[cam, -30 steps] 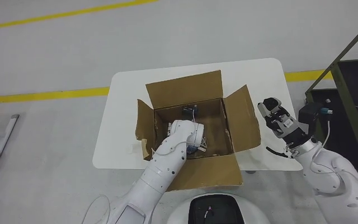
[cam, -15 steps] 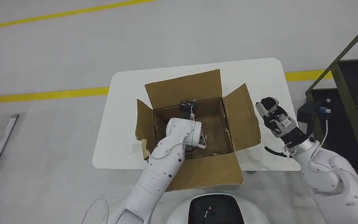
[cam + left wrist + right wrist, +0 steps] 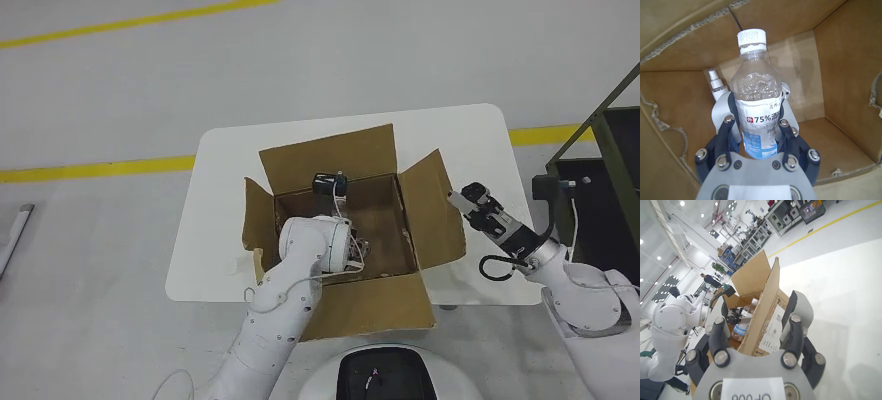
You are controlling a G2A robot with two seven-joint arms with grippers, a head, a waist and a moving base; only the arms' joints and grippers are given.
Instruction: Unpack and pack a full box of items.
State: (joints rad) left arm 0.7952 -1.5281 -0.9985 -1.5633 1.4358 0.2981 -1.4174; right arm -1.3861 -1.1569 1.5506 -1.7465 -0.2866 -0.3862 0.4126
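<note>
Two arms are busy here. At the left of the top view, the white table [image 3: 215, 230] shows a bare strip beside the cardboard box [image 3: 330, 160]. Inside the box, the left arm's wrist has risen since a second ago. The left gripper [image 3: 755, 98] is clamped on the clear white-capped plastic bottle [image 3: 755, 75], with a small spray bottle [image 3: 716, 87] just behind. Bare box floor lies open beside them. Further right, the right gripper [image 3: 472, 195] is still near the table's edge. Its fingers are spread wide astride the box's right flap [image 3: 435, 210], gripping nothing.
</note>
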